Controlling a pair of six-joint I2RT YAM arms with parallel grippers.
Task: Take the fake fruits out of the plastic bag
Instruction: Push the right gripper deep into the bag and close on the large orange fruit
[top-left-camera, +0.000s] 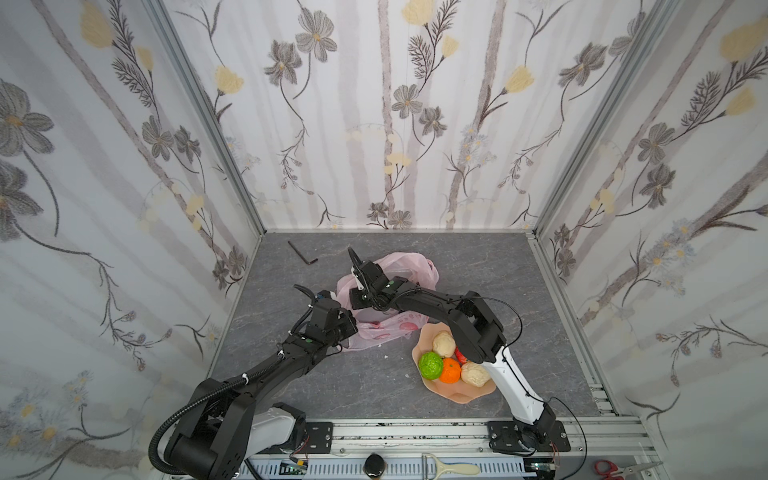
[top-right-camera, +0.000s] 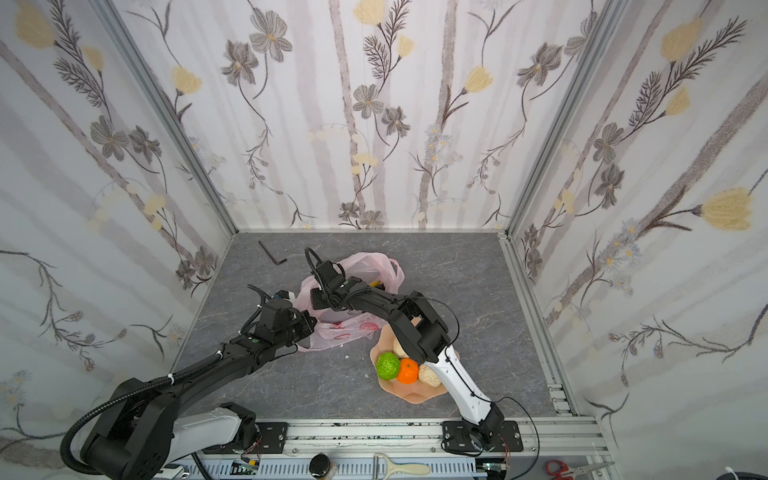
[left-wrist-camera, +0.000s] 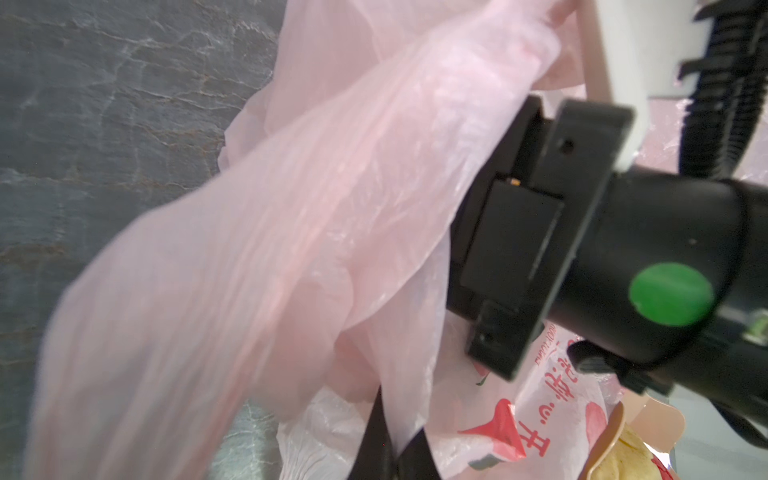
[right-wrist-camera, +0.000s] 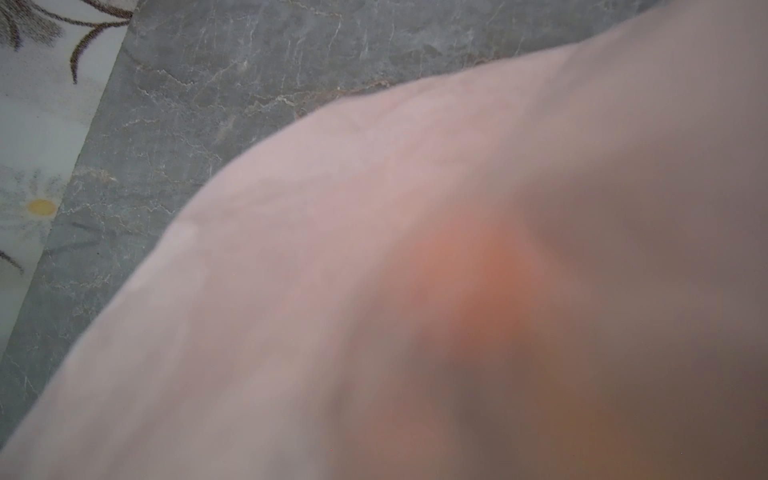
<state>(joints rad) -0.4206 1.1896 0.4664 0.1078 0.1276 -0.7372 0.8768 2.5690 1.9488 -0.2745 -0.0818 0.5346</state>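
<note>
The pale-pink plastic bag (top-left-camera: 392, 266) lies crumpled in the middle of the grey floor in both top views. My left gripper (left-wrist-camera: 399, 453) is shut on a fold of the bag's film at its left edge (top-left-camera: 349, 328). My right gripper (top-left-camera: 360, 298) reaches down into the bag mouth, and its fingers are hidden by the film. Blurred pink film fills the right wrist view, with an orange glow (right-wrist-camera: 478, 282) behind it. A yellow bit (top-right-camera: 376, 284) shows inside the bag. Fake fruits sit on the dish: a green ball (top-left-camera: 431, 365), an orange (top-left-camera: 450, 371) and two beige balls (top-left-camera: 444, 344) (top-left-camera: 476, 374).
The peach scalloped dish (top-left-camera: 453, 397) stands right of the bag, partly under my right arm. A black hex key (top-left-camera: 302, 253) lies at the back left. Papered walls close in the floor on three sides. A metal rail runs along the front.
</note>
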